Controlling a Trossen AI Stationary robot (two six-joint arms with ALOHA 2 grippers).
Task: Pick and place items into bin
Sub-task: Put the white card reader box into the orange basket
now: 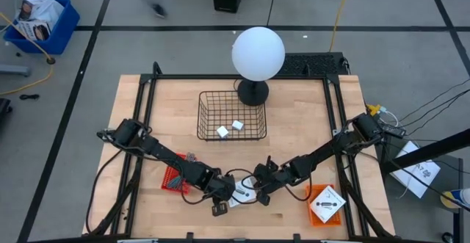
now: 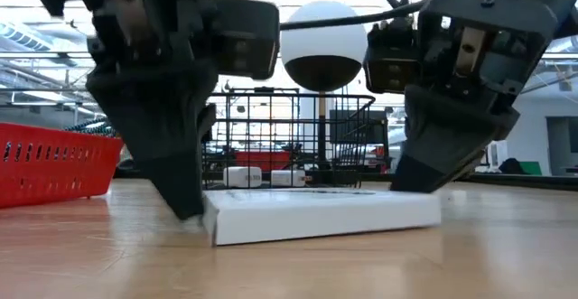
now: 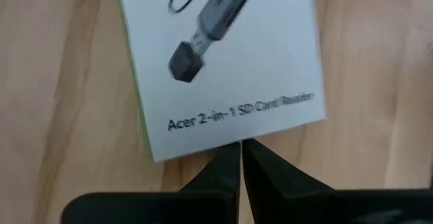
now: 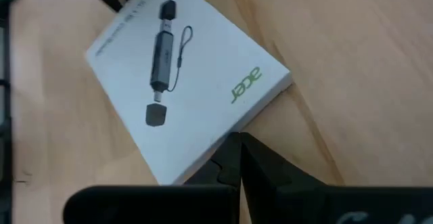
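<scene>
Desk (image 1: 147,125) first: our wooden surface carries a black wire bin (image 1: 232,115) in front of a round white lamp (image 1: 258,52), a red basket (image 1: 172,178) on the left and an orange tray (image 1: 323,202) on the right. Two small white blocks (image 1: 229,128) already lie in the bin. Near the front edge, between our two arms, a flat white card-reader box (image 2: 321,211) rests on the wood. Our left claw (image 3: 240,160) sits at one short edge of it, fingers pressed together; our right claw (image 4: 237,160) sits at the opposite side, also pressed together, tips at the box's rim. We judge the step to be squaring up this box for pickup. Next, we think one claw must spread and straddle an edge before lifting toward the bin.
</scene>
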